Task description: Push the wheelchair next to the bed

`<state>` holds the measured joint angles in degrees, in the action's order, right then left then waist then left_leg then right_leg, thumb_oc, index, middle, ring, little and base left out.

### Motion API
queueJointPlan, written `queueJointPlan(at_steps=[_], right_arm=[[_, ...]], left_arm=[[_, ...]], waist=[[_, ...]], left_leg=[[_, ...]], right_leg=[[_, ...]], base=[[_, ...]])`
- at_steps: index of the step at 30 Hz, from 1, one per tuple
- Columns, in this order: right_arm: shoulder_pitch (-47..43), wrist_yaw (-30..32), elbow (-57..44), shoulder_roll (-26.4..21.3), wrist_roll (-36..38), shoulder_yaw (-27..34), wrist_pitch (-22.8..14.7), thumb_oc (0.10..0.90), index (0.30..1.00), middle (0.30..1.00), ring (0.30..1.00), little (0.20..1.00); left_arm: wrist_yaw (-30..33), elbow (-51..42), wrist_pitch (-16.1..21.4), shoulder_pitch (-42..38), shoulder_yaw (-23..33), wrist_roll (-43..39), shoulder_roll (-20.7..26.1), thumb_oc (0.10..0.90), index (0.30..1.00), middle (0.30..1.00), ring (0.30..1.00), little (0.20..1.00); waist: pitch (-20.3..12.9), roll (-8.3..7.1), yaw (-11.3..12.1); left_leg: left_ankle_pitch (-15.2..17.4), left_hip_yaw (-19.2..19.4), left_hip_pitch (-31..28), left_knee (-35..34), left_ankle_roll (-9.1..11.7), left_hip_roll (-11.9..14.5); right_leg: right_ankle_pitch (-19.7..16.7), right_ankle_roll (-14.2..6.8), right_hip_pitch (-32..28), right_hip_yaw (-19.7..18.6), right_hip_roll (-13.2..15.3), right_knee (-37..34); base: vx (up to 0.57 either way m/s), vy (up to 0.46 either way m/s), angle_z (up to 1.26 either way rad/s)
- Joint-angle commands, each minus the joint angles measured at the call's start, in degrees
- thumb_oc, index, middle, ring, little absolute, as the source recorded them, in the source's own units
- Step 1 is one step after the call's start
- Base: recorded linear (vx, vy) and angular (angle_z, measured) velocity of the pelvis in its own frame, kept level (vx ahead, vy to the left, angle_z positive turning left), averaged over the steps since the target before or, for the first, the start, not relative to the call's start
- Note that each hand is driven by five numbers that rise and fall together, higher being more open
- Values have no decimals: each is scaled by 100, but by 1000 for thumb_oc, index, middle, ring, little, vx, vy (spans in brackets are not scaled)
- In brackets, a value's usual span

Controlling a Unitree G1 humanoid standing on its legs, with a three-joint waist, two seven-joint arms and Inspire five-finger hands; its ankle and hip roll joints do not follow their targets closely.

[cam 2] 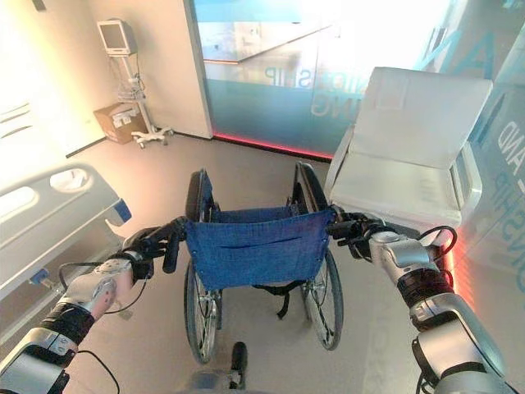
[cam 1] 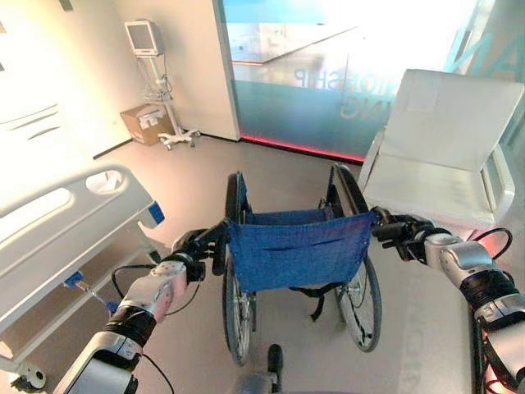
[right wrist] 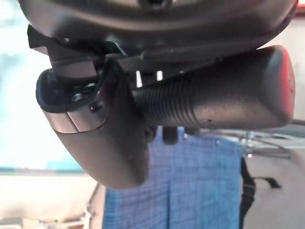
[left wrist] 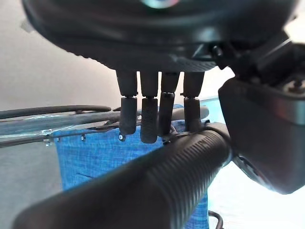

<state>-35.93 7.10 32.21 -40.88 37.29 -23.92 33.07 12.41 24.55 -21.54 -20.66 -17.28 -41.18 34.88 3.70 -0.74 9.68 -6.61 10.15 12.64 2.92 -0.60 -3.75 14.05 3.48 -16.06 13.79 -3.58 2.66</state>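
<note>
A wheelchair [cam 1: 297, 250] with a blue fabric back stands right in front of me, facing away. My left hand [cam 1: 190, 253] is shut on its left push handle [left wrist: 143, 191], fingers curled over the ribbed black grip. On the other side, my right hand [cam 1: 404, 234] is only partly curled round the right push handle [right wrist: 214, 102]. The bed [cam 1: 57, 226], white with a grey side rail, lies along the left side of the room, a short gap from the wheelchair's left wheel [cam 1: 237, 316].
A white reclining chair [cam 1: 443, 152] stands close ahead on the right, near the wheelchair's right wheel. A monitor on a wheeled stand [cam 1: 156, 78] and a cardboard box [cam 1: 143, 123] sit by the far wall. A glass partition [cam 1: 328, 74] closes the far side.
</note>
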Motion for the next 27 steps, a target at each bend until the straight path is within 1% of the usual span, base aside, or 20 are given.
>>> queueJointPlan(at_steps=[1,2,3,4,5,6,7,8,11,12,13,14,16,17,20,21,23,25,26,27], right_arm=[[-116,-1115,-98,1203,393,86,-702,400,300,300,300,300],[-65,-1167,-103,1214,318,116,-709,400,300,300,300,300],[-13,-1202,-99,1214,285,134,-771,400,300,300,300,300],[-19,-1232,-91,1213,280,129,-772,400,300,300,300,300],[-60,-1270,-55,1217,281,100,-786,400,300,300,300,300],[-128,-1234,-36,1237,295,86,-761,400,300,300,300,300],[-185,-1230,-6,1246,305,90,-743,400,300,300,300,300],[-304,-1275,42,1249,323,90,-696,400,300,300,300,300],[-440,-1379,80,1199,349,100,-739,400,300,300,300,300],[-459,-1487,67,1167,328,77,-757,400,300,300,300,300],[-465,-1497,58,1151,329,63,-771,400,300,300,300,300],[-521,-1555,46,1055,374,20,-744,400,300,300,300,300],[-609,-1641,101,967,348,32,-678,400,300,300,300,300],[-654,-1693,134,930,358,39,-658,400,300,300,300,300],[-785,-1643,140,910,465,57,-493,400,300,300,300,300],[-813,-1657,146,912,452,64,-437,400,300,300,300,300],[-847,-1721,216,898,394,56,-429,400,300,300,300,300],[-879,-1725,295,917,366,36,-423,400,300,300,300,300],[-895,-1675,286,953,416,-13,-413,400,300,300,300,300],[-899,-1650,292,957,437,-30,-417,400,300,300,300,300]], left_arm=[[-690,215,397,-406,358,-1006,-612,400,300,300,300,300],[-763,398,456,-520,297,-974,-656,400,300,300,300,300],[-783,518,489,-633,222,-978,-718,400,300,300,300,300],[-791,562,494,-677,213,-964,-751,400,300,300,300,300],[-772,627,504,-769,179,-956,-814,400,300,300,300,300],[-775,695,516,-840,167,-913,-875,400,300,300,300,300],[-818,751,527,-883,175,-852,-899,400,300,300,300,300],[-875,812,528,-941,195,-780,-907,400,300,300,300,300],[-901,750,586,-933,196,-732,-894,400,300,300,300,300],[-845,682,627,-893,184,-749,-884,400,300,300,300,300],[-831,655,647,-874,170,-753,-880,400,300,300,300,300],[-809,558,642,-826,143,-762,-834,400,300,300,300,300],[-814,497,576,-812,111,-727,-835,400,300,300,300,300],[-775,482,573,-800,89,-708,-850,400,300,300,300,300],[-781,487,515,-807,63,-680,-852,400,300,300,300,300],[-828,515,505,-790,71,-656,-853,400,300,300,300,300],[-863,570,521,-791,74,-641,-885,400,300,300,300,300],[-844,592,484,-815,61,-712,-900,400,300,300,300,300],[-763,612,462,-840,64,-787,-887,400,300,300,300,300],[-764,624,456,-845,58,-793,-887,400,300,300,300,300]], waist=[[-131,-316,189],[-108,-265,131],[-58,-201,57],[-30,-164,15],[21,-139,-42],[51,-138,-67],[65,-139,-65],[105,-140,-75],[252,-128,-128],[315,-117,-182],[343,-135,-216],[444,-243,-358],[536,-301,-497],[563,-306,-541],[581,-324,-613],[549,-337,-631],[478,-347,-662],[410,-332,-691],[359,-302,-705],[338,-292,-712]], left_leg=[[-169,-138,-183,-125,-292,-241],[-87,-199,-336,-83,-341,-271],[-11,-282,-494,-48,-374,-278],[36,-291,-588,-18,-387,-271],[132,-280,-720,34,-399,-274],[203,-238,-808,62,-422,-276],[236,-219,-844,82,-420,-266],[281,-236,-910,123,-400,-247],[420,-499,-1185,206,-314,-230],[504,-599,-1290,253,-286,-221],[550,-641,-1333,267,-282,-237],[813,-843,-1518,331,-305,-364],[1132,-1173,-1742,453,-348,-477],[1235,-1304,-1827,491,-364,-501],[1448,-1572,-2041,583,-392,-493],[1577,-1695,-2135,642,-409,-465],[1645,-1788,-2160,732,-406,-446],[1709,-1814,-2232,830,-333,-358],[1656,-1830,-2385,852,-237,-214],[1575,-1836,-2415,886,-191,-163]], right_leg=[[-1407,-1011,-184,-134,1078,1785],[-1728,-1072,154,-93,1230,2502],[-1858,-1075,489,-128,1279,3237],[-1943,-1065,689,-122,1325,3586],[-1972,-1015,970,-99,1454,3776],[-1912,-969,1090,-9,1572,3603],[-1804,-925,1134,58,1601,3345],[-1668,-868,1170,145,1574,2854],[-1615,-808,1480,162,1458,1660],[-1778,-828,1648,121,1439,1183],[-1890,-868,1767,55,1441,995],[-2463,-1093,2173,-260,1452,315],[-2869,-1247,2441,-515,1407,-376],[-2967,-1277,2479,-574,1382,-548],[-3026,-1299,2688,-715,1371,-766],[-3014,-1276,2629,-797,1376,-724],[-2939,-1255,2460,-883,1342,-658],[-2869,-1232,2413,-953,1314,-383],[-2808,-1187,2411,-894,1290,-134],[-2784,-1160,2397,-874,1270,-93]], base=[[364,297,8],[389,319,45],[340,275,52],[323,210,27],[288,118,16],[294,46,33],[280,-62,72],[242,-113,68],[229,-151,65],[198,-132,34],[365,-235,42],[402,-241,39],[480,-248,28],[351,-167,33],[418,-252,73],[367,-269,57],[390,-348,68],[358,-350,71],[259,-267,49],[352,-384,71]])
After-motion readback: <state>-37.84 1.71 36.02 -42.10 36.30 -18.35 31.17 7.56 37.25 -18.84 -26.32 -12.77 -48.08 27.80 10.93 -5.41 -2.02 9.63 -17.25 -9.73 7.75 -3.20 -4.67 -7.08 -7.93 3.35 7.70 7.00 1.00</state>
